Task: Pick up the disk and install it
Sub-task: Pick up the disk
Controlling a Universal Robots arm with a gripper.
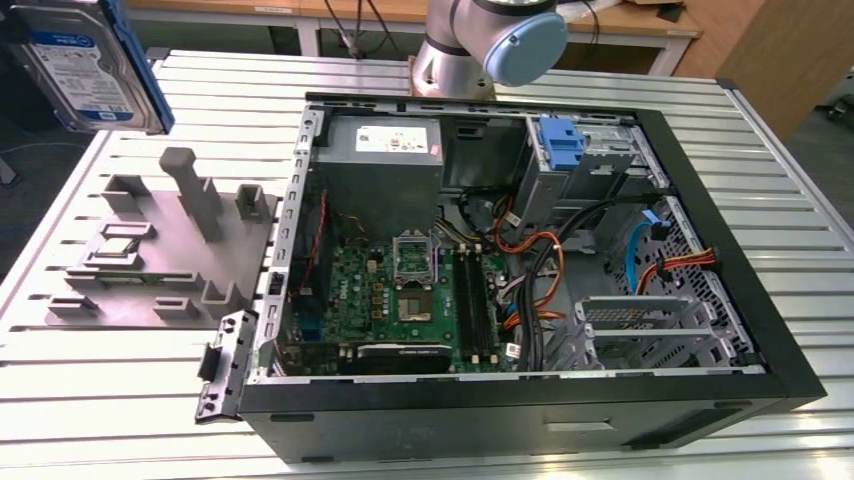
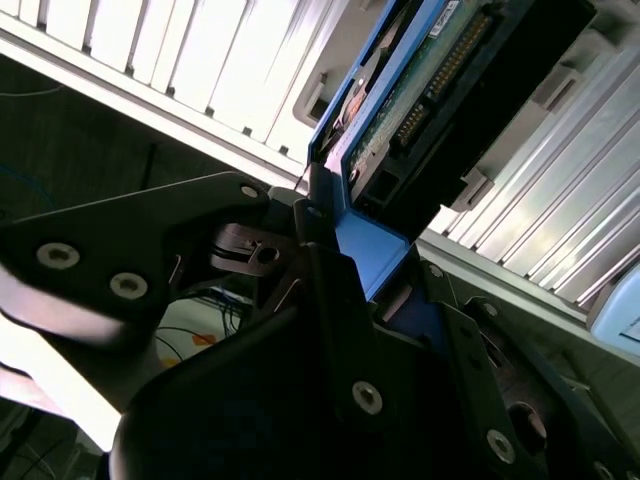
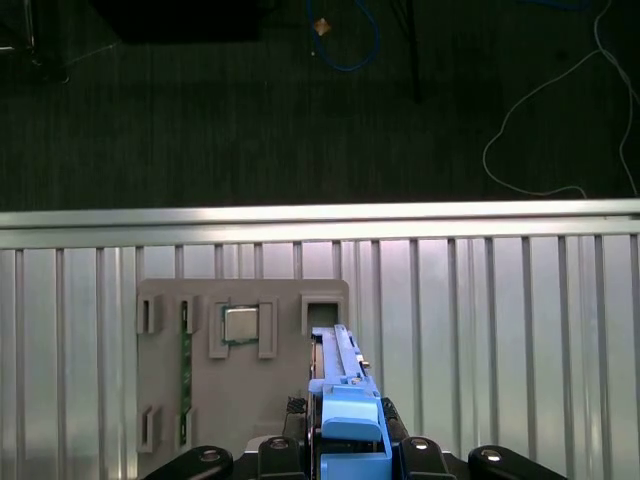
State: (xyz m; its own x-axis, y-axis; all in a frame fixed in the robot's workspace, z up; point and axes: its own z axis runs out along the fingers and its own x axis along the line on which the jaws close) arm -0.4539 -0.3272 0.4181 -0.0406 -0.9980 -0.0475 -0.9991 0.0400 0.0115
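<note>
Hand (image 3: 350, 456) pinching disk (image 3: 338, 362) by blue carrier end. Disk edge-on, long axis running straight out from hand. Disk in air, clear of surface (image 1: 120, 400), over grey holder (image 1: 147, 270) at exterior view's left. Open case (image 1: 534, 405) lies toward exterior view's right. Drive cage (image 1: 638, 322) sits at case's far side, well apart from disk.

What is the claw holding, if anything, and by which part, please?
The claw grips the disk by the end of its blue carrier bracket.
</note>
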